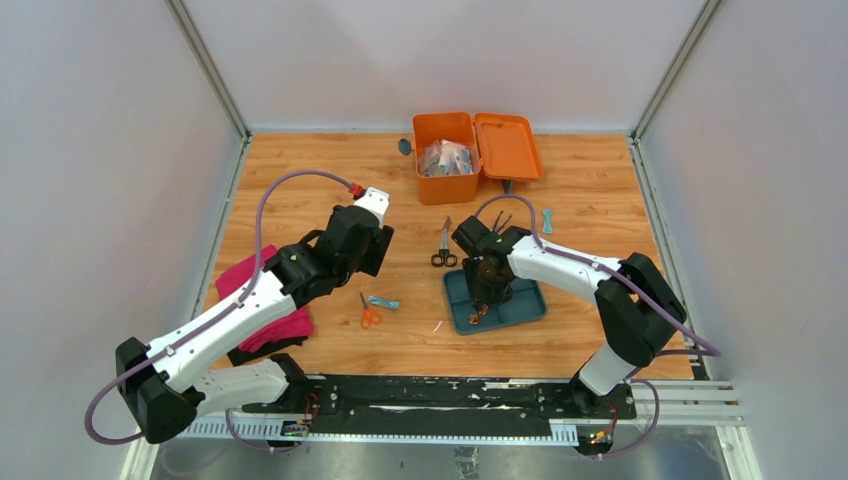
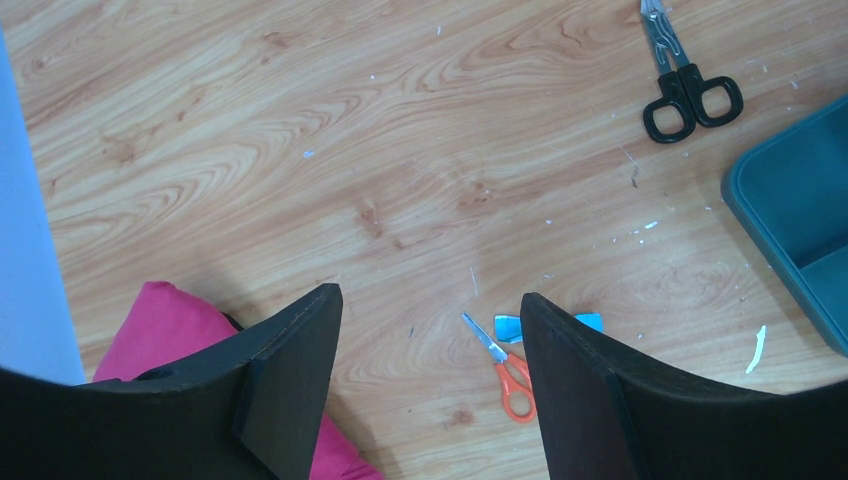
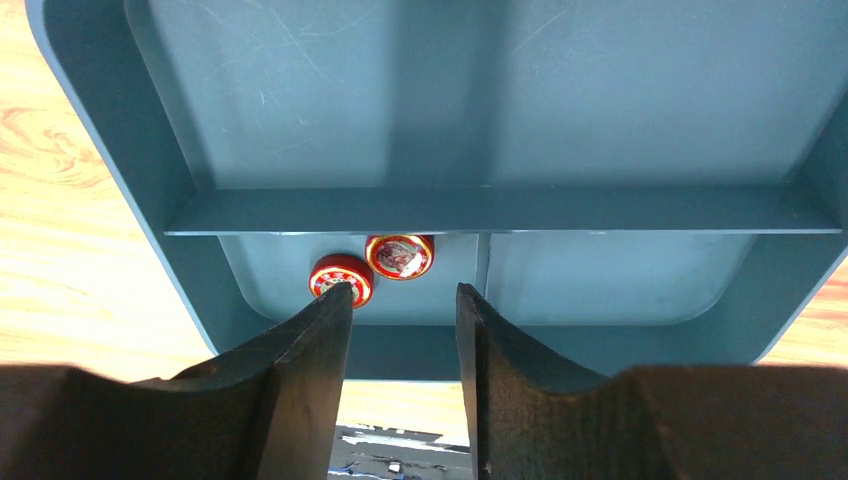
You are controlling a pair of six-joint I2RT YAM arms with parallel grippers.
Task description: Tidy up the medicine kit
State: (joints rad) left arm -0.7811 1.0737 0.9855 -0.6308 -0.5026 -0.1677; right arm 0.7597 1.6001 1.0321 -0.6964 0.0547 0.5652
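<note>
Kit (image 1: pixel 447 189) open at the far edge, well beyond left pincer (image 2: pixel 430 300) and right pincer (image 3: pixel 403 300).
It sits far-centre on the surface (image 1: pixel 300 180), lid (image 1: pixel 508 146) swung right, packets (image 1: pixel 445 158) inside. Right pincer hangs narrowly parted and empty over the tray's (image 3: pixel 500 210) corner compartment, beside two red tins (image 3: pixel 400 256). Left pincer gapes wide, empty, orange scissors (image 2: pixel 512 375) showing between its fingers.

Two tins (image 3: pixel 399 256) in near-left compartment of tray (image 3: pixel 490 212), medicine kit (image 1: pixel 447 188) behind
</note>
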